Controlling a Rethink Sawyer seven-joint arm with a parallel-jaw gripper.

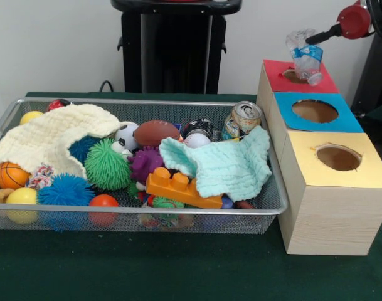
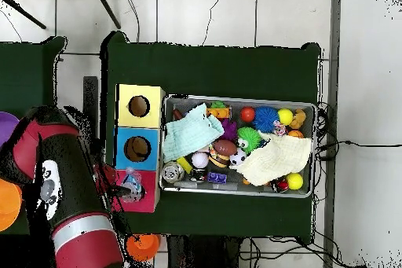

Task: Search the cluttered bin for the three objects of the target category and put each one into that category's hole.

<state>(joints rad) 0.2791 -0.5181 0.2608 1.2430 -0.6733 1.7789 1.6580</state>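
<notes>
A crushed clear plastic bottle (image 1: 305, 56) with a blue label hangs tilted, cap end down, just over the hole of the red-topped box (image 1: 275, 80). My gripper (image 1: 308, 40) reaches in from the upper right and is shut on the bottle's upper part. Seen from overhead, the gripper (image 2: 123, 189) holds the bottle (image 2: 132, 183) above the red box (image 2: 149, 201). A dented drink can (image 1: 242, 119) leans at the back right of the wire bin (image 1: 178, 212); the can (image 2: 173, 172) lies at the bin corner nearest the boxes.
A blue-topped box (image 1: 350, 123) and a yellow-topped box (image 1: 303, 153) stand in a row with the red one beside the bin. The bin holds a cream cloth (image 1: 53, 137), a mint cloth (image 1: 231, 168), an orange brick (image 1: 181, 189), balls and spiky toys.
</notes>
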